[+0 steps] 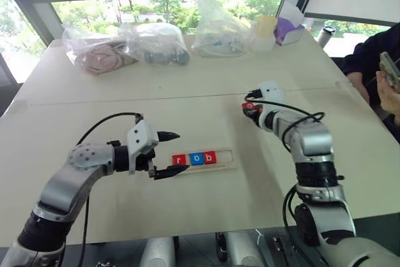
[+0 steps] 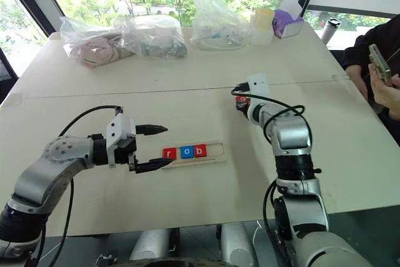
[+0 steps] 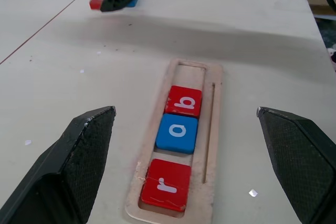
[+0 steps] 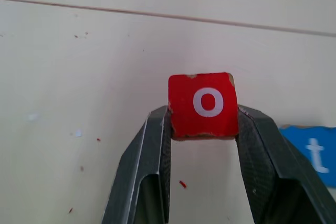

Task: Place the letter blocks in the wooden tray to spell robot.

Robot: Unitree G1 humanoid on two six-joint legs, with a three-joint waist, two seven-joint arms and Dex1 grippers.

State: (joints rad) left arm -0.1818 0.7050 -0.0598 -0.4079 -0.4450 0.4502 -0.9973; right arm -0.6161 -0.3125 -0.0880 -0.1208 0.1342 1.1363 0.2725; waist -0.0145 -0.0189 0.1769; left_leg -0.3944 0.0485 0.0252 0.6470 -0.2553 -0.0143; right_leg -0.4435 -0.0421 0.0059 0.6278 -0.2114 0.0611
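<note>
On the bench [image 1: 206, 101] lies the wooden tray [image 1: 226, 159] with three letter blocks [image 1: 195, 159] in its left part: red r, blue o, red b. The left hand [image 1: 169, 153] hovers just beside the tray's left end, fingers spread. Farther back, the right hand [image 1: 250, 108] seems to pinch something small and red.

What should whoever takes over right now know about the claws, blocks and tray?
Left claw: open, empty, at the tray's r end.
Right claw: shut on the red o, beyond the tray's empty end.
Done: r, blue o, b sit in the tray in that order.
Left: seat the red o after b, then the blue t, lying on the table beside the right claw.
</note>
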